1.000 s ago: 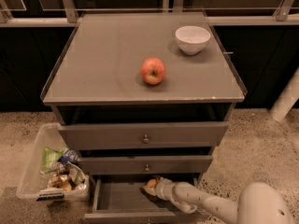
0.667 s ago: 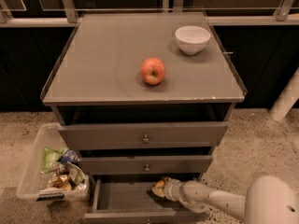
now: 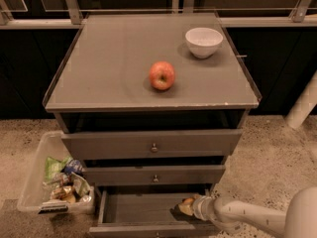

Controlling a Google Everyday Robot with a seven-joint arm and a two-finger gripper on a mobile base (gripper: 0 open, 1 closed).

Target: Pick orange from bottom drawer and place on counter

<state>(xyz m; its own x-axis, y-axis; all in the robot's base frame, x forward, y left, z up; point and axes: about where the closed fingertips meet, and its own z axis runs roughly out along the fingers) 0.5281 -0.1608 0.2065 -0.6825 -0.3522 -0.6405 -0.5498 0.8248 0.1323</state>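
- While the bottom drawer stands pulled open, the gripper lies inside it at its right end, with the arm reaching in from outside the drawer's right side.
- Orange: inside the drawer at its right end, against the gripper's tip and partly hidden by it.
- Jaws: they are closed, apparently around the fruit.
- Step in hand, as judged: carrying the gripped orange out of the drawer.
- Counter: well above the drawer, carrying an apple and a white bowl.
- Recommended practice: centre the fruit in the grip and squeeze evenly, since round skin may roll free.
- Draw back along the drawer's open front before rising, because the middle drawer overhangs just above.
- Raise it high enough to clear the counter's raised edge, then set it down on bare surface apart from the apple.
- Risk: a loose grip could drop the fruit beside the drawer.
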